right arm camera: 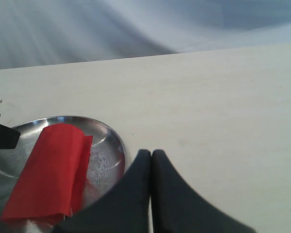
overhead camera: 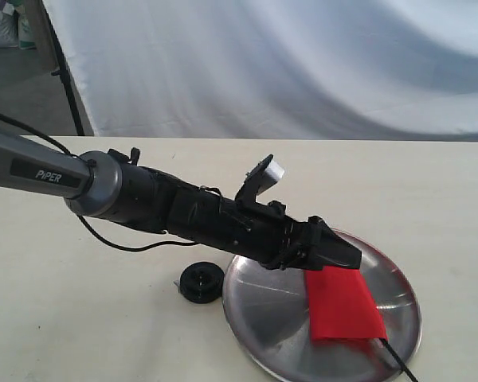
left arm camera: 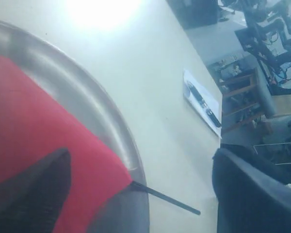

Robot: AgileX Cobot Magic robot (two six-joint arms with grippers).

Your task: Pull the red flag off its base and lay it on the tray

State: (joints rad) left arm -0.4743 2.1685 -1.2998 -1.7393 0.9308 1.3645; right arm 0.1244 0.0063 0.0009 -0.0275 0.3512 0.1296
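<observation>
The red flag (overhead camera: pixel 342 306) (left arm camera: pixel 48 121) (right arm camera: pixel 53 174) lies flat on the shiny steel tray (overhead camera: pixel 251 318) (left arm camera: pixel 111 111) (right arm camera: pixel 109 141). Its thin black pole (overhead camera: pixel 394 358) (left arm camera: pixel 169 198) sticks out over the rim. The small black base (overhead camera: pixel 201 282) sits on the table just left of the tray, with nothing in it. My left gripper (overhead camera: pixel 334 256) (left arm camera: pixel 143 160) hovers over the flag's upper edge, open with its fingers wide apart. My right gripper (right arm camera: pixel 151 154) is shut on nothing, well above the table beside the tray; the exterior view does not show it.
A white backdrop cloth hangs behind the table, with a black stand leg (overhead camera: pixel 64 72) at the back left. A black cable (overhead camera: pixel 127 243) trails under the left arm. A white card with a pen (left arm camera: pixel 203 102) lies near the table's edge.
</observation>
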